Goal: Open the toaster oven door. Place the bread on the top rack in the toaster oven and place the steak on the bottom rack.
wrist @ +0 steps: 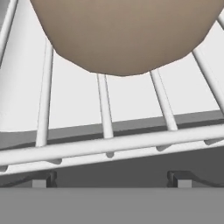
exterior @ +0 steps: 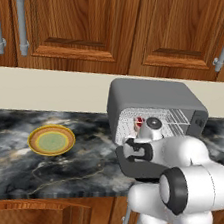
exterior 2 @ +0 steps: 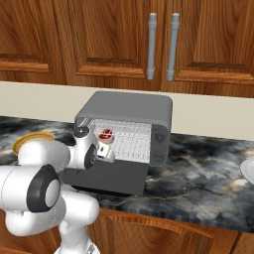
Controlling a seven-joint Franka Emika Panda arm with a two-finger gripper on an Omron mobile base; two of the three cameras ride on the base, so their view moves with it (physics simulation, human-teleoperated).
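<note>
The toaster oven (exterior: 159, 98) (exterior 2: 126, 111) stands on the counter with its door (exterior 2: 111, 177) (exterior: 129, 167) folded down flat in front. My gripper (wrist: 111, 179) (exterior 2: 105, 149) is at the oven's mouth, open, with nothing between its fingertips. In the hand view the tan, rounded bread (wrist: 122, 35) lies on a silver wire rack (wrist: 109, 144) just beyond the tips. The red steak (exterior: 139, 121) (exterior 2: 105, 134) with its pale rim shows inside the oven, close above the hand. Which rack each one rests on I cannot tell.
A yellow-green round plate (exterior: 51, 140) (exterior 2: 32, 140) sits on the dark marble counter left of the oven. A white dish (exterior 2: 248, 169) is at the far right edge. Wooden cabinets with metal handles (exterior 2: 161, 47) hang above.
</note>
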